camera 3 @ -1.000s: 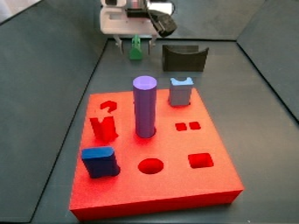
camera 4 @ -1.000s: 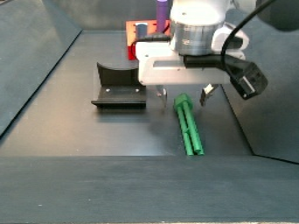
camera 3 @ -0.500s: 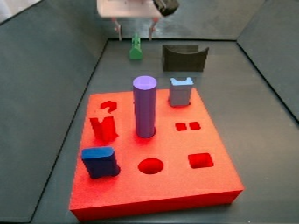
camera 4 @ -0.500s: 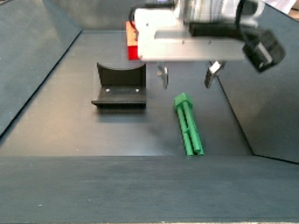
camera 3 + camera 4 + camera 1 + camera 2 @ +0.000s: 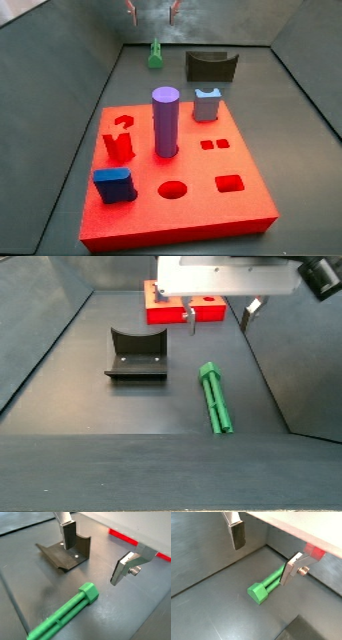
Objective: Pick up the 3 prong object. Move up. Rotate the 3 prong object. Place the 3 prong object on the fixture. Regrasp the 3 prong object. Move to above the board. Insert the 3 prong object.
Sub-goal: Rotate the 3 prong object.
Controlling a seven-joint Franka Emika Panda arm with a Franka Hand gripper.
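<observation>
The green 3 prong object [image 5: 215, 398] lies flat on the grey floor, beside the dark fixture [image 5: 136, 354]. It also shows in both wrist views [image 5: 63, 617] [image 5: 268, 587] and in a side view [image 5: 155, 55]. My gripper [image 5: 219, 316] hangs well above it, open and empty, with only its fingertips showing in a side view [image 5: 154, 10]. In both wrist views the gripper [image 5: 98, 552] [image 5: 264, 552] has nothing between its fingers. The fixture [image 5: 210, 66] [image 5: 63, 552] stands bare. The red board [image 5: 241, 215] lies in front.
On the board stand a purple cylinder [image 5: 166, 122], a light-blue block [image 5: 207, 104], a red forked piece [image 5: 119, 145] and a dark blue block [image 5: 112, 184]. Grey walls [image 5: 54, 316] slope up round the floor.
The gripper has risen straight up, open and empty, nearly out of a side view. The green piece has stayed on the floor.
</observation>
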